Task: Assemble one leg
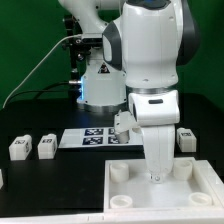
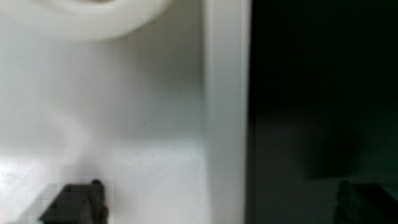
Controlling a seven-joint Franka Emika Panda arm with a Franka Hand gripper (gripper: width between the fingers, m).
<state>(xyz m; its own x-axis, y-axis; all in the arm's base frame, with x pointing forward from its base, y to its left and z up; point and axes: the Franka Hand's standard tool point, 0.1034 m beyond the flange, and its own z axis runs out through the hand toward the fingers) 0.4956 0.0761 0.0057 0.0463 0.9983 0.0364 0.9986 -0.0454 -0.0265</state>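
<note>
Green backdrop behind black table

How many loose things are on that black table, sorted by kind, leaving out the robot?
Small white tagged blocks: 4
Large white tray: 1
Marker board: 1
Total: 6

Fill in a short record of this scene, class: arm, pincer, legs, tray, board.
arm: the arm reaches down over the tray
pincer: the pincer is open and holds nothing
legs: first leg and second leg sit side by side at the exterior view's left, third leg at its right; all rest on the table
tray: white, with a round socket at each corner, none filled in view
board: the marker board lies flat behind the tray
</note>
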